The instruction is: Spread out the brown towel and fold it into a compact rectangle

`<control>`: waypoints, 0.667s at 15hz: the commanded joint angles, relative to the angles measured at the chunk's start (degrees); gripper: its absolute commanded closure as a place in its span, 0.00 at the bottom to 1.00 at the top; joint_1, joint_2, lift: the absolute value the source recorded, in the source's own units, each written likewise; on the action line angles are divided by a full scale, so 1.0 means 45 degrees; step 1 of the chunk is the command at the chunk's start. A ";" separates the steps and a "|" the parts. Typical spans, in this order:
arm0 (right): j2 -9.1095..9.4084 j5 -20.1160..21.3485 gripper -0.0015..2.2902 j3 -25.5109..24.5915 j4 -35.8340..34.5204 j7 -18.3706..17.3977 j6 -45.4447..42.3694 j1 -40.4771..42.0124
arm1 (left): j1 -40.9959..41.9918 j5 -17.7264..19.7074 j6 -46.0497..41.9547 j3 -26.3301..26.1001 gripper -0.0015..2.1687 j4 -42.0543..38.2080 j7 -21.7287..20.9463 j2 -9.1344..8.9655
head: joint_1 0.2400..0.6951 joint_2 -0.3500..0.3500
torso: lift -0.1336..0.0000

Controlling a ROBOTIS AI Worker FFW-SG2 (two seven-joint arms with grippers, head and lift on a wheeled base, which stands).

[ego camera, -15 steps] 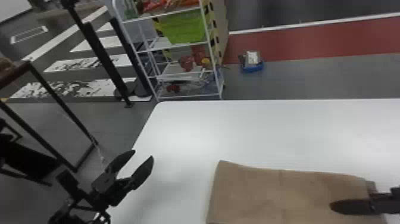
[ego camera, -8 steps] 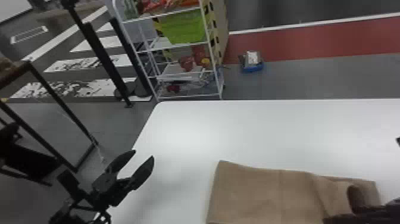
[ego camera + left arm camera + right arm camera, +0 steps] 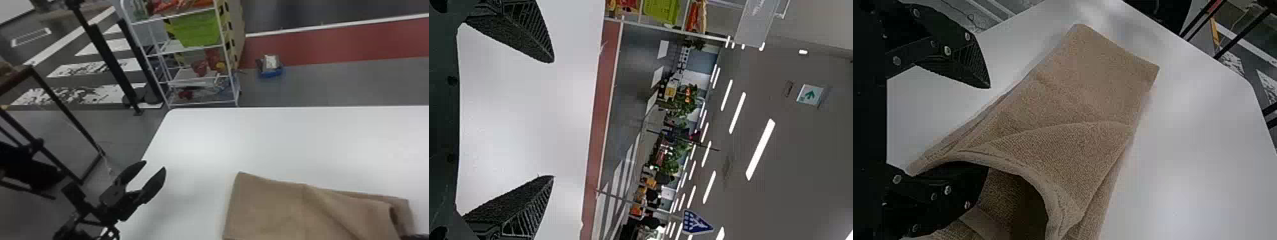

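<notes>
Right wrist view, and here's my right claw (image 3: 988, 128) about half open, one finger (image 3: 945, 200) tucked inside the raised fold of the brown towel (image 3: 1098, 85), the other out over the counter (image 3: 1198, 175), nothing pinched between them. The towel lies there in layers, its top flap (image 3: 1063, 142) creased on a slant. My left claw (image 3: 154, 165) hangs open and empty near the counter's edge, well apart from the cloth. This looks like folding a side over, so I'd want that inside finger lifting only the flap, level and low, leaving the under layers flat. Rush it and I could drag the whole stack askew. Best to square the hem to the edge beneath, slide the finger out straight, then smooth that slanting crease.
</notes>
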 commanded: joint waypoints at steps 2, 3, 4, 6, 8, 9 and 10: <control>-0.0415 0.0178 0.21 -0.0275 -0.0170 0.0184 0.0066 0.0360 | 0.0007 -0.0044 0.0000 -0.0078 0.02 0.0011 0.0034 -0.0033 | 1.00 1.00 | 0.07; -0.0493 0.0198 0.15 -0.0392 -0.0190 0.0223 0.0066 0.0438 | 0.0007 -0.0064 0.0000 -0.0117 0.02 0.0011 0.0054 -0.0033 | 1.00 1.00 | 0.07; -0.0493 0.0257 0.08 -0.0549 -0.0190 0.0360 0.0066 0.0497 | 0.0007 -0.0083 0.0000 -0.0156 0.02 0.0011 0.0093 -0.0033 | 1.00 1.00 | 0.07; -0.0629 0.0432 0.07 -0.0607 -0.0365 0.0653 0.0066 0.0711 | -0.0012 -0.0103 0.0039 -0.0254 0.02 -0.0048 0.0112 -0.0033 | 1.00 1.00 | 0.07; -0.0727 0.0628 0.10 -0.0607 -0.0541 0.0906 0.0066 0.0965 | -0.0012 -0.0142 0.0039 -0.0254 0.02 -0.0048 0.0112 -0.0033 | 1.00 1.00 | 0.07; -0.0747 0.0745 0.13 -0.0588 -0.0580 0.1004 0.0066 0.1024 | -0.0012 -0.0142 0.0000 -0.0254 0.02 -0.0048 0.0132 -0.0033 | 1.00 1.00 | 0.07; -0.0747 0.0745 0.15 -0.0549 -0.0580 0.1082 0.0066 0.1043 | -0.0012 -0.0122 0.0000 -0.0254 0.02 -0.0048 0.0132 -0.0033 | 1.00 1.00 | 0.07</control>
